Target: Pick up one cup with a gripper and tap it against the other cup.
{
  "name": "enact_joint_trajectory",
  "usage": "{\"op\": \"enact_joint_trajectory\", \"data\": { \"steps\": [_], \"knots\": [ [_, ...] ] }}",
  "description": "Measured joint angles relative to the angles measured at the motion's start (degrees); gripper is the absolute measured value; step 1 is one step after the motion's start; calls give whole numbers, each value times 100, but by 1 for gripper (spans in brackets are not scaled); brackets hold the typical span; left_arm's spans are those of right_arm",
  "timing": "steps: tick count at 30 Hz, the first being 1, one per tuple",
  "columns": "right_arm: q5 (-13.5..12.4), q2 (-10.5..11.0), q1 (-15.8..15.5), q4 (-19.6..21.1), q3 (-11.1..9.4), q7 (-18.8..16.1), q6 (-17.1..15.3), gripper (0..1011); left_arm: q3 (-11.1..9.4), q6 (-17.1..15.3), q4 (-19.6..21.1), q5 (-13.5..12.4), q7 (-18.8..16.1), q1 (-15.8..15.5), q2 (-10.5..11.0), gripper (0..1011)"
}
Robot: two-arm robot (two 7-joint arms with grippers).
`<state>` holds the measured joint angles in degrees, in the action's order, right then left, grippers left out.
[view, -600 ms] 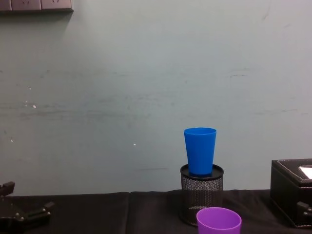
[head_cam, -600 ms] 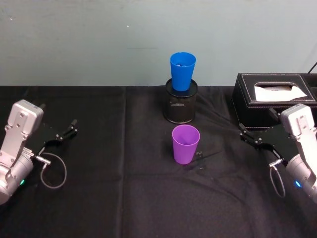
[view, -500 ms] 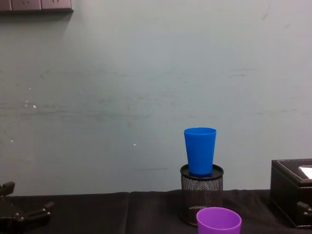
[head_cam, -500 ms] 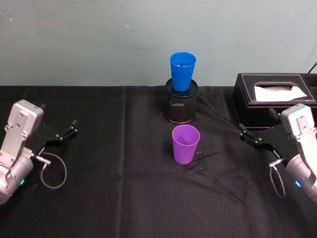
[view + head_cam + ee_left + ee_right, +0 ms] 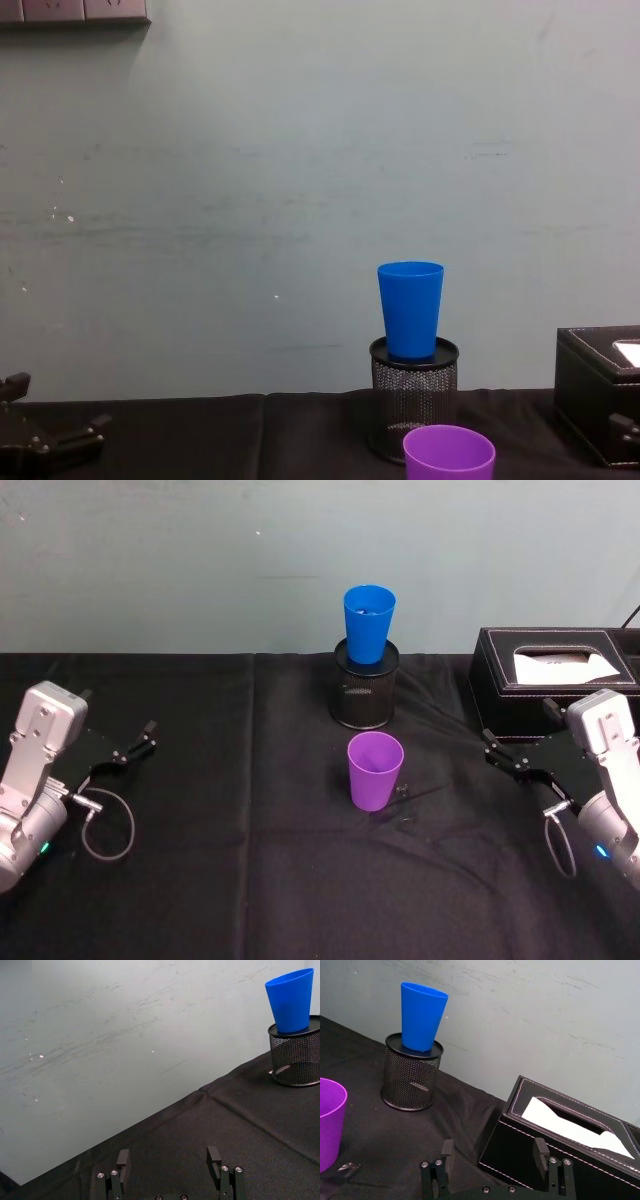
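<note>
Head view puts both hands low at the near sides of the black counter (image 5: 250, 880), the left hand (image 5: 168, 1155) far left and the right hand (image 5: 493, 1147) far right, just in front of a tissue box (image 5: 555, 680), each with fingers spread wide and empty. Between them, near the middle, the purple cup (image 5: 375, 770) stands upright, well apart from either hand. Just behind it a mesh holder (image 5: 364, 695) carries the blue cup (image 5: 368, 623) upright on its top, near the wall (image 5: 200, 560).

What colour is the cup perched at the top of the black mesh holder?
The cup is bright blue, clearest in the right wrist view.
</note>
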<state>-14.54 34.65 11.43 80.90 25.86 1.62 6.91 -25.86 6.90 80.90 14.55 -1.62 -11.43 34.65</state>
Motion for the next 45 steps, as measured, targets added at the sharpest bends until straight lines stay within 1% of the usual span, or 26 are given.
{"op": "enact_joint_trajectory", "data": {
  "steps": [18, 21, 24, 25, 27, 28, 31, 32, 33, 34, 35, 39, 41, 44, 45],
  "knots": [
    [0, 0, 0, 0, 0, 0, 0, 1003, 0, 0, 0, 0, 0, 0, 0, 1000],
    [3, 5, -49, 27, -14, -53, 0, 1003, 0, 0, 0, 0, 0, 0, 0, 1000],
    [-35, 54, -192, 157, -10, -252, -15, 1003, 0, 0, 0, 0, 0, 0, 0, 1000],
    [-77, 81, -284, 243, 10, -399, -17, 1003, 0, 0, 0, 0, 0, 0, 0, 1000],
    [-118, 98, -364, 339, 38, -540, -3, 1003, 0, 0, 0, 0, 0, 0, 0, 1000],
    [-152, 101, -428, 407, 72, -687, 42, 1003, 0, 0, 0, 0, 0, 0, 0, 1000],
    [-230, 74, -492, 468, 127, -922, 126, 1003, 0, 0, 0, 0, 0, 0, 0, 1000],
    [-290, 24, -506, 475, 160, -1069, 174, 1003, 0, 0, 0, 0, 0, 0, 0, 1000],
    [-322, -13, -503, 465, 177, -1141, 199, 1003, 0, 0, 0, 0, 0, 0, 0, 1000],
    [-370, -96, -474, 413, 218, -1278, 238, 1003, 0, 0, 0, 0, 0, 0, 0, 1000],
    [-370, -96, -474, 413, 218, -1278, 238, 1003, 0, 0, 0, 0, 0, 0, 0, 1000],
    [-488, -345, -315, 172, 277, -1551, 281, 1003, 0, 0, 0, 0, 0, 0, 0, 1000],
    [-623, -547, -159, -44, 281, -1755, 283, 1003, 0, 0, 0, 0, 0, 0, 0, 1000],
    [-695, -681, -39, -180, 281, -1889, 283, 1003, 0, 0, 0, 0, 0, 0, 0, 1000],
    [-712, -762, 26, -260, 284, -1954, 283, 1003, 0, 0, 0, 0, 0, 0, 0, 1000]
  ]
}}
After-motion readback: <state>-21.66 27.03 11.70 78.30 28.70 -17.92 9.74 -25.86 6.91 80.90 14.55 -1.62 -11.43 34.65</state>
